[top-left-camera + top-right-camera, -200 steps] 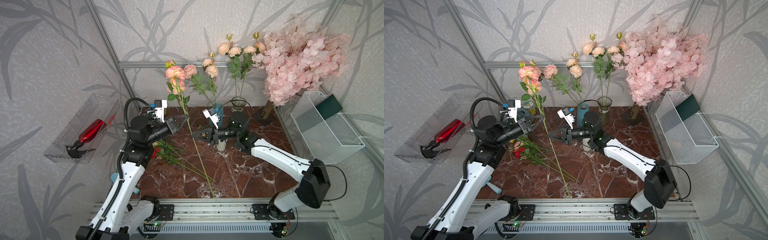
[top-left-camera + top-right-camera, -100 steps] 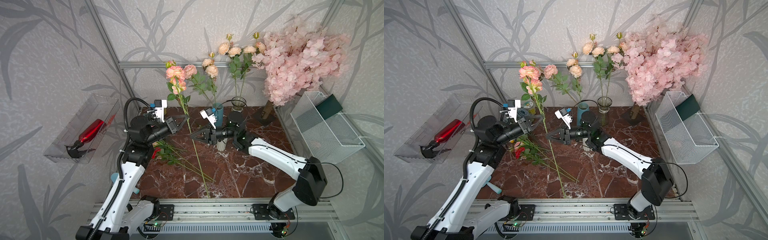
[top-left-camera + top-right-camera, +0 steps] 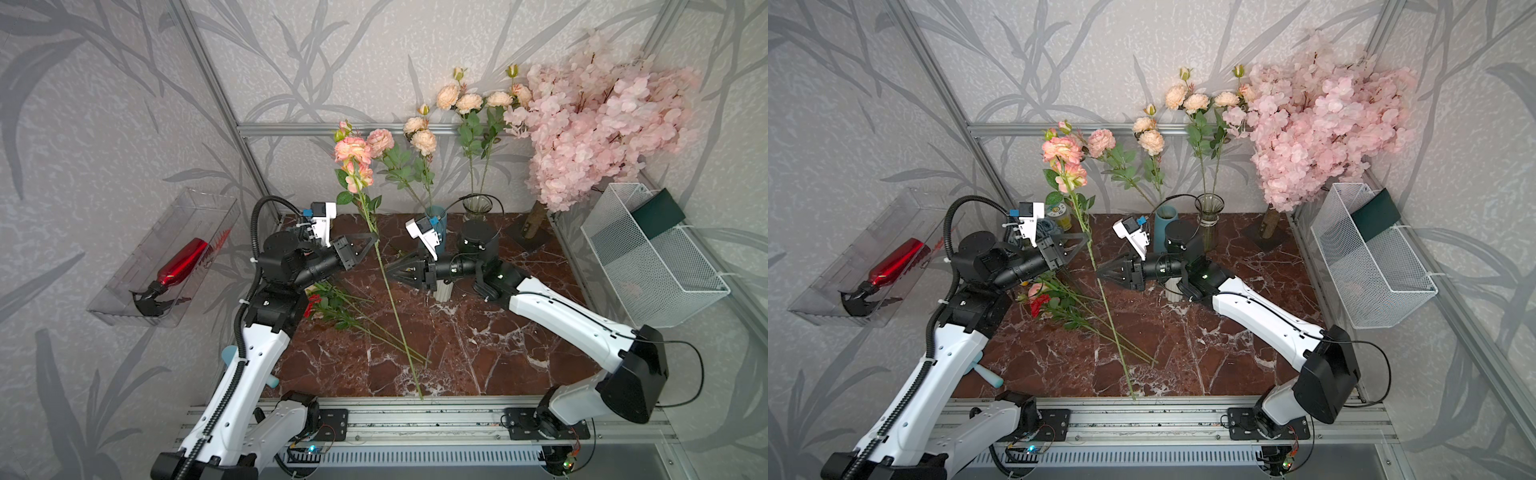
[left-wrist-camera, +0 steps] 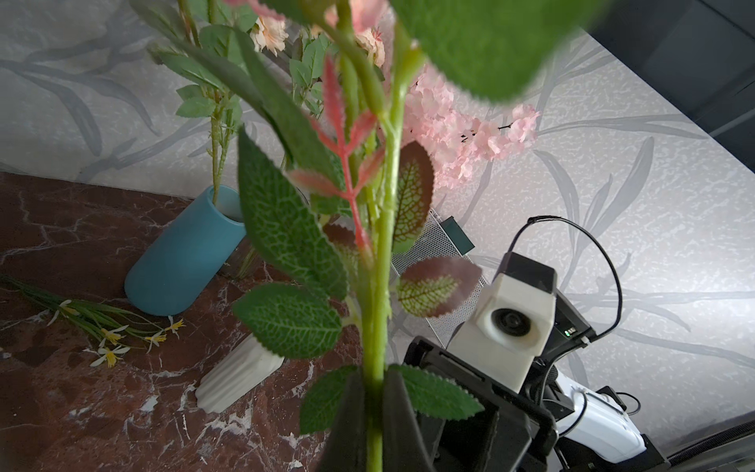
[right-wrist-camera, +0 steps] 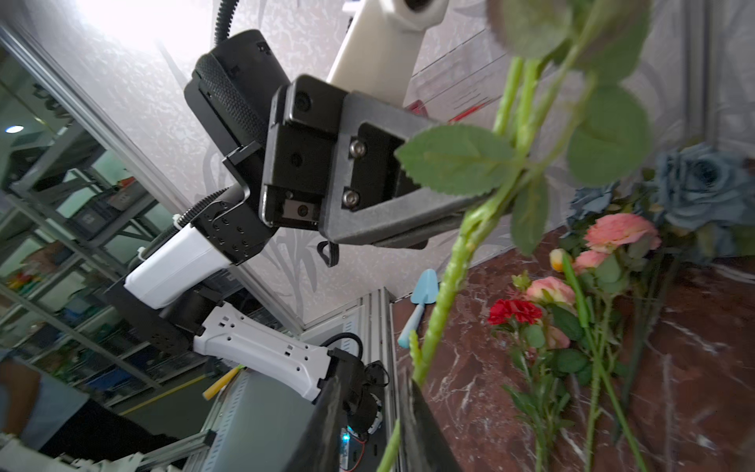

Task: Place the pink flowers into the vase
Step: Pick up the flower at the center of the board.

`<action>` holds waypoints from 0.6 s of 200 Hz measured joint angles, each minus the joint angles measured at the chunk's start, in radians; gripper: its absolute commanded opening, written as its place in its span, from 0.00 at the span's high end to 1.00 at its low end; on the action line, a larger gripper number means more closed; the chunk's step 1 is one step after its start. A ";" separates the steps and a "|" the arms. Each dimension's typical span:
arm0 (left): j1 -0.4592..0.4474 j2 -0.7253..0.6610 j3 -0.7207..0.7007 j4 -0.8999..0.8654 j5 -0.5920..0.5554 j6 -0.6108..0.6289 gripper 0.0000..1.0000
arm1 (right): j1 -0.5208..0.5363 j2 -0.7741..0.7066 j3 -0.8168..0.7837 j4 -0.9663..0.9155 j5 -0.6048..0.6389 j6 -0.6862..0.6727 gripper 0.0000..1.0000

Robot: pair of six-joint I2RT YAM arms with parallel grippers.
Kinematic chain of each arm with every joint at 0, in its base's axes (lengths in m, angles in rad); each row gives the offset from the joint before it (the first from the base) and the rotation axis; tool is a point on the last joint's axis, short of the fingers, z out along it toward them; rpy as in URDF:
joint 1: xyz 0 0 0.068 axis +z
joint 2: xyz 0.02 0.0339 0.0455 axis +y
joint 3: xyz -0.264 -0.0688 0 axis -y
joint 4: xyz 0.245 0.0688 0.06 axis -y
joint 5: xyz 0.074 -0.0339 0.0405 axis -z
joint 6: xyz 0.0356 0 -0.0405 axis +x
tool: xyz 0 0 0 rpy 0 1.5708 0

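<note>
Clamping the stem of the pink flowers (image 3: pixel 353 151), the left tool (image 3: pixel 373 239) holds them tilted over the desk (image 3: pixel 478 353), blooms uppermost; the right tool (image 3: pixel 389 270) has jaws slightly apart, the lower stem between them.

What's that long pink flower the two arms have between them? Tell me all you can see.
The pink flower looks artificial: salmon-pink ruffled blooms and a bud atop one long, thin green stem with toothed leaves. It stands tilted, its foot down by the front edge of the marble table. The left tool is shut on the stem among its lower leaves; the right tool brackets it lower down, jaws slightly apart.
</note>
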 measured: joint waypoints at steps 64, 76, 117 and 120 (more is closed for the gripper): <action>-0.003 -0.001 0.003 -0.003 0.000 0.000 1.00 | -0.010 -0.032 0.021 -0.116 0.077 -0.093 0.72; -0.003 0.000 0.003 0.008 0.000 -0.010 1.00 | -0.010 -0.012 0.021 -0.104 0.066 -0.077 0.72; -0.008 0.000 0.003 0.043 0.000 -0.038 1.00 | -0.005 0.064 0.014 -0.005 0.021 0.022 0.71; -0.009 0.000 0.003 0.045 0.000 -0.039 1.00 | -0.004 0.067 0.013 0.002 0.017 0.030 0.71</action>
